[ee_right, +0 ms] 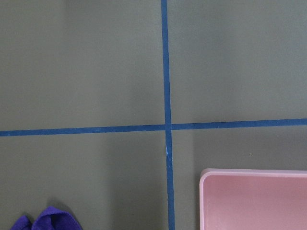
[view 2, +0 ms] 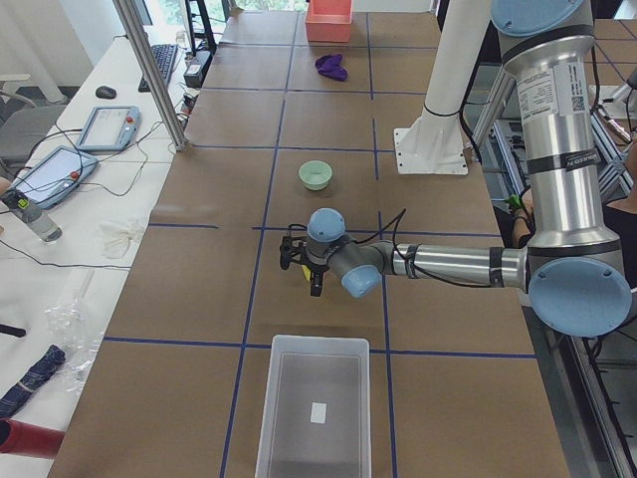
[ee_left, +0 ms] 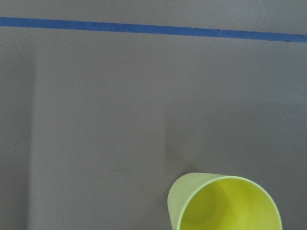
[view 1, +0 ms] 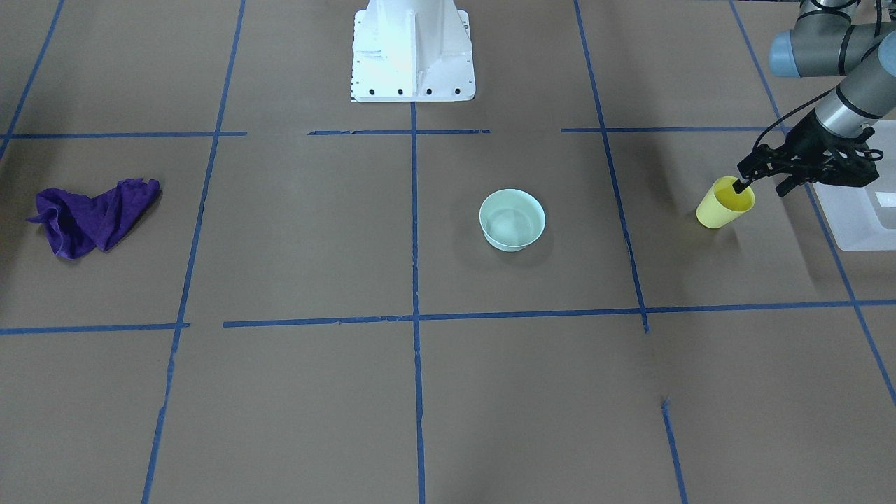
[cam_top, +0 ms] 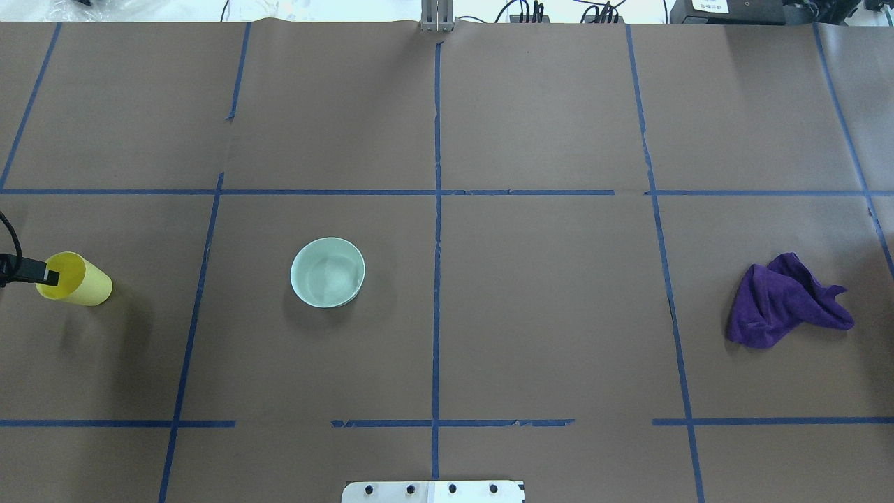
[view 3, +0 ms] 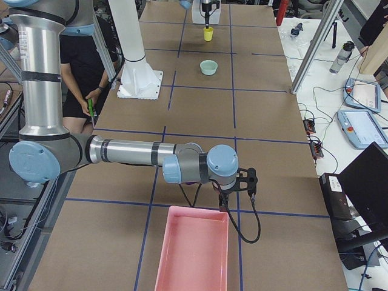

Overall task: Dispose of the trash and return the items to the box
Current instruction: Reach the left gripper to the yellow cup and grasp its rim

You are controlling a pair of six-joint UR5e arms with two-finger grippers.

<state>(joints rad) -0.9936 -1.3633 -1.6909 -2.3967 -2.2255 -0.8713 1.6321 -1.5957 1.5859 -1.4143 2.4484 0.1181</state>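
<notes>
The small yellow cup (view 1: 724, 206) stands upright on the table at the robot's far left. My left gripper (view 1: 742, 185) is open at its rim, one finger inside. The same pose shows in the overhead view, gripper (cam_top: 50, 274) at cup (cam_top: 77, 281). The left wrist view shows the cup's open mouth (ee_left: 225, 203). The frosted white box (view 1: 857, 217) stands right beside the gripper, and it also shows in the exterior left view (view 2: 314, 408). My right gripper (view 3: 223, 205) hangs by a pink bin's far edge; it is open.
A pale green bowl (cam_top: 327, 272) sits left of the table's middle. A crumpled purple cloth (cam_top: 786, 300) lies at the right. A pink bin (view 3: 194, 248) stands at the right end of the table. The white robot base (view 1: 413, 49) is at the near middle edge.
</notes>
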